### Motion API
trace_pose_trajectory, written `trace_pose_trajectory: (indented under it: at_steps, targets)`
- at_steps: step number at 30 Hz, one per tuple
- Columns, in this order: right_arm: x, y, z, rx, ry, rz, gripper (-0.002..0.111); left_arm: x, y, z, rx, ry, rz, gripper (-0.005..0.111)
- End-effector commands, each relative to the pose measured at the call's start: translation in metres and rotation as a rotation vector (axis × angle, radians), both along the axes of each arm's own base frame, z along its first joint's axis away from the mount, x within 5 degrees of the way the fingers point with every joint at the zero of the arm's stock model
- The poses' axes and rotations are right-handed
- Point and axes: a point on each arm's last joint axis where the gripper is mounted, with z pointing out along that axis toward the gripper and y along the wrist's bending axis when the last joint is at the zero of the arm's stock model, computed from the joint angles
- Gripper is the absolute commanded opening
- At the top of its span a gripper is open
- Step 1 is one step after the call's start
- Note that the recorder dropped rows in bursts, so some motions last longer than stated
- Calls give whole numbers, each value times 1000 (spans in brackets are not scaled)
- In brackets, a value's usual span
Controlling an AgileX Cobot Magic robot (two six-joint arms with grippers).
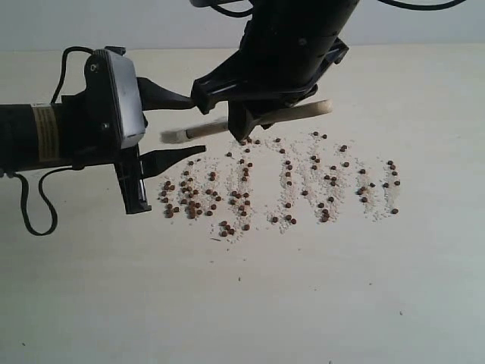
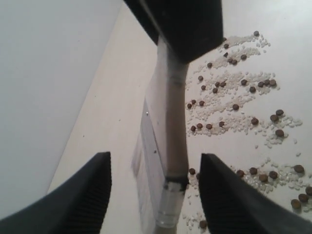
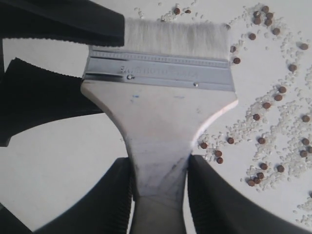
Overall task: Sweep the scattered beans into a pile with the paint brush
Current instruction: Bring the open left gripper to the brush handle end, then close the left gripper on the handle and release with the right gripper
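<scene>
My right gripper (image 3: pixel 158 195) is shut on the narrow neck of the paint brush (image 3: pixel 161 97), which has a cream handle, a silver band and pale bristles. Seen from outside, the paint brush (image 1: pixel 292 114) lies level behind the beans, bristles to the left, held by the right gripper (image 1: pixel 244 121). My left gripper (image 1: pixel 193 125) is open, one finger on each side of the bristle end, touching nothing. In the left wrist view the paint brush (image 2: pixel 170 136) shows edge-on between the fingers of the left gripper (image 2: pixel 153 195). The beans (image 1: pixel 280 182) lie scattered in rows with pale grit.
The cream tabletop (image 1: pixel 242 303) stretches bare in front of the beans. The left arm's body and black cable (image 1: pixel 38 205) take up the left side. More beans (image 3: pixel 273 122) lie right beside the brush handle.
</scene>
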Motion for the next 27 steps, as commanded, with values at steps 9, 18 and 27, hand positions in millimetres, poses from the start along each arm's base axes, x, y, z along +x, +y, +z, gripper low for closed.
trace_pose_trajectory:
  at_steps: [9,18,27]
  targets:
    - [2,-1,5,12,-16,10,0,12,-5,-2,-20,11,37,54]
    - [2,0,5,15,-14,9,0,13,-7,-11,-31,34,25,44]
    - [2,0,5,22,-13,1,0,11,-11,-7,-85,16,-16,9]
